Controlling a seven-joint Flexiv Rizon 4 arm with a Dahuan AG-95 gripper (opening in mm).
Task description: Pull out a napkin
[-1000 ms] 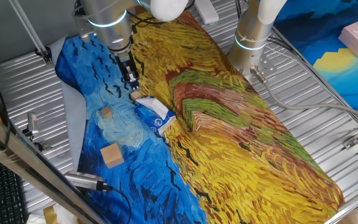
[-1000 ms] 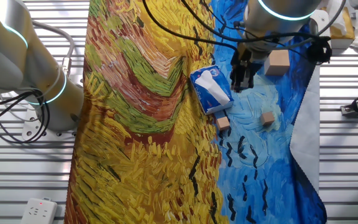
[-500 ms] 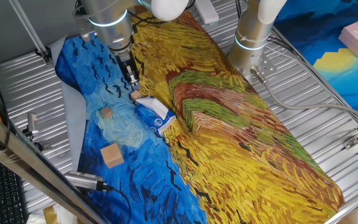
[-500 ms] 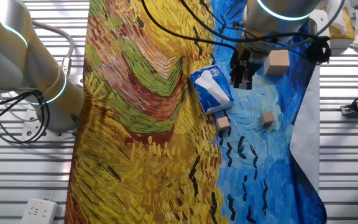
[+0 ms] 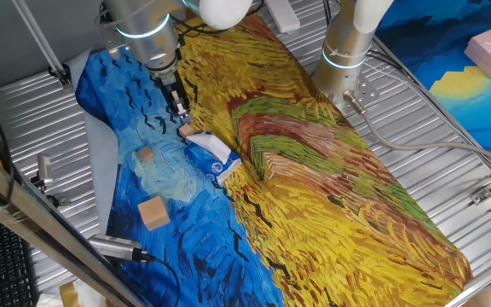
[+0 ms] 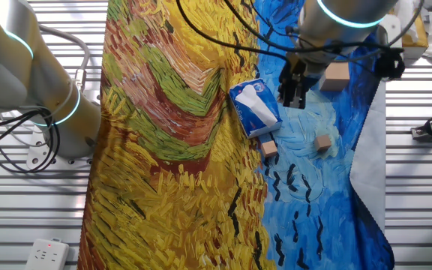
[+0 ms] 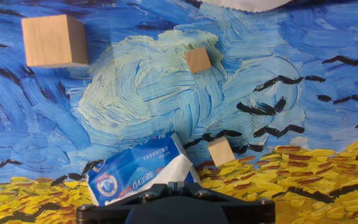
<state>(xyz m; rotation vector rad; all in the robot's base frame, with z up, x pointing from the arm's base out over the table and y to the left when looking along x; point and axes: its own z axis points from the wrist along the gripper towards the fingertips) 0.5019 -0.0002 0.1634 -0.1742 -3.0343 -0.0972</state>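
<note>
White napkin [image 7: 168, 176] pokes as a crumpled, soft fold from the slit of the blue packet [image 7: 132, 175] at the lower middle of the hand view, still tucked in and not drawn out. In the other fixed view the packet [image 6: 254, 109] lies at centre, and just to its right the gripper [image 6: 293, 94] has stayed still over the last second. It hangs above the cloth [image 6: 163, 150] rather than on the napkin, so I judge the pull has not begun. The fingers are together.
</note>
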